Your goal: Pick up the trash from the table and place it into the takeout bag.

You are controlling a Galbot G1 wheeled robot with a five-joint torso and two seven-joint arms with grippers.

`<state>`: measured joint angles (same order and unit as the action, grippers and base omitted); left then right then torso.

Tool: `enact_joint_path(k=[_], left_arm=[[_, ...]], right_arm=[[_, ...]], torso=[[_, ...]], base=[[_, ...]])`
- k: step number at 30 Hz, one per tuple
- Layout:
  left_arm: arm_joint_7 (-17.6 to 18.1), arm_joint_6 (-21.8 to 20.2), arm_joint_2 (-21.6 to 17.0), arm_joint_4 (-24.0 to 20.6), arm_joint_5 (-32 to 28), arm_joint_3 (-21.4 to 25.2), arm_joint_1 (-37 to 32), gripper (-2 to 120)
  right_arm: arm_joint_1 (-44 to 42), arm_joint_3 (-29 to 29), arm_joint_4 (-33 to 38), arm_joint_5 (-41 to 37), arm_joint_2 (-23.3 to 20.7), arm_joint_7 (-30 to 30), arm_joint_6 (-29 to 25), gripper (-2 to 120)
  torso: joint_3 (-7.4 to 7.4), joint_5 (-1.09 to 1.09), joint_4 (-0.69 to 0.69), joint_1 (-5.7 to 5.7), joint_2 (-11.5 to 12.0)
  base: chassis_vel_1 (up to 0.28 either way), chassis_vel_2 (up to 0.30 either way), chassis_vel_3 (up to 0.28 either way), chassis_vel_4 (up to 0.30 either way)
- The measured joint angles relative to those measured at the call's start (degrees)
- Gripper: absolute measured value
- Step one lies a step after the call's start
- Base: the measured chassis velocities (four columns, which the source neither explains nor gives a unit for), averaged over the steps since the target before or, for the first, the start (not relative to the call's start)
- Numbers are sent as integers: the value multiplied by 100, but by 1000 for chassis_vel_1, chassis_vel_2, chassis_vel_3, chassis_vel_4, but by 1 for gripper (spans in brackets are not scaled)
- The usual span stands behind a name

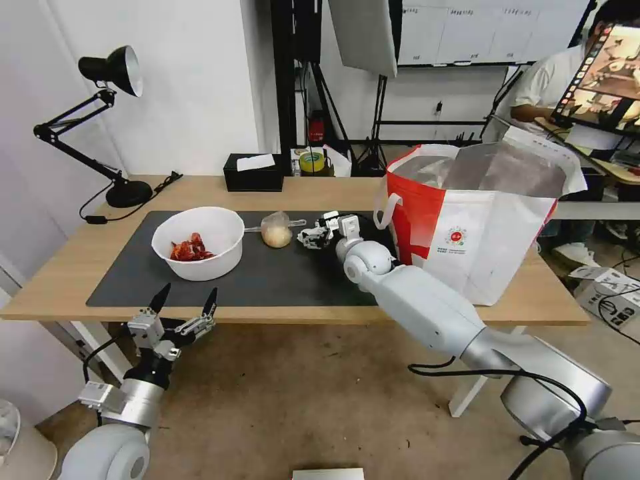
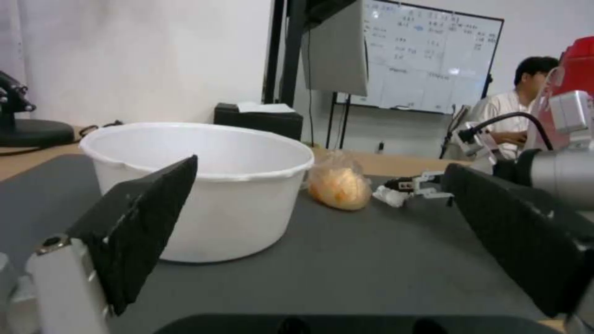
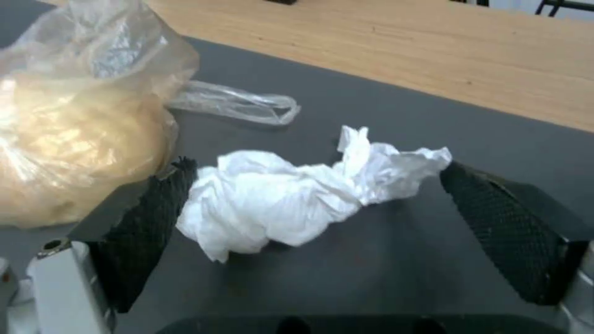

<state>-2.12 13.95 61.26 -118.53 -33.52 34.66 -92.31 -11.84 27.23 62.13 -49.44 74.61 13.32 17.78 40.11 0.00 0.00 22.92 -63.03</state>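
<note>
— What's on the left?
— The left pincer point(image 1: 181, 300) hangs spread wide at seven o'clock, off the table point(image 1: 60, 267).
— And the right?
— The right pincer point(image 3: 309, 218) sits spread around the crumpled tissue point(image 3: 297, 195) — on the mat point(image 3: 371, 260), beside the clear bag point(image 3: 74, 139).

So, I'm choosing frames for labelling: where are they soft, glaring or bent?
Head view: straight edges of the table bow, takeout bag crisp. Left wrist view: bowl sharp, near fingers soft, whiteboard glare. Right wrist view: tissue overexposed, bagged lump blurred.
</note>
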Motion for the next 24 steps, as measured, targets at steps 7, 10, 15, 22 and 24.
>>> enact_joint_path(k=[7,10,15,22,24], left_arm=[[2,8,-2,-43,-19,31,-24,100],[3,10,-4,-58,-22,38,-29,100],[5,15,1,-80,-24,41,-41,100],[9,21,-1,-91,-24,47,-44,100],[9,22,-2,-92,-24,48,-45,100]], right_arm=[[36,21,-58,6,36,-81,6,100],[45,26,-72,6,39,-139,24,100],[73,49,-69,6,22,-196,133,100],[76,50,-70,6,-13,-203,212,100],[65,50,-70,7,-17,-204,218,99]], torso=[[0,0,0,0,0],[0,0,0,0,0],[0,0,0,0,0],[0,0,0,0,0],[0,0,0,0,0]], base=[[0,0,0,0],[0,0,0,0],[0,0,0,0],[0,0,0,0],[0,0,0,0]])
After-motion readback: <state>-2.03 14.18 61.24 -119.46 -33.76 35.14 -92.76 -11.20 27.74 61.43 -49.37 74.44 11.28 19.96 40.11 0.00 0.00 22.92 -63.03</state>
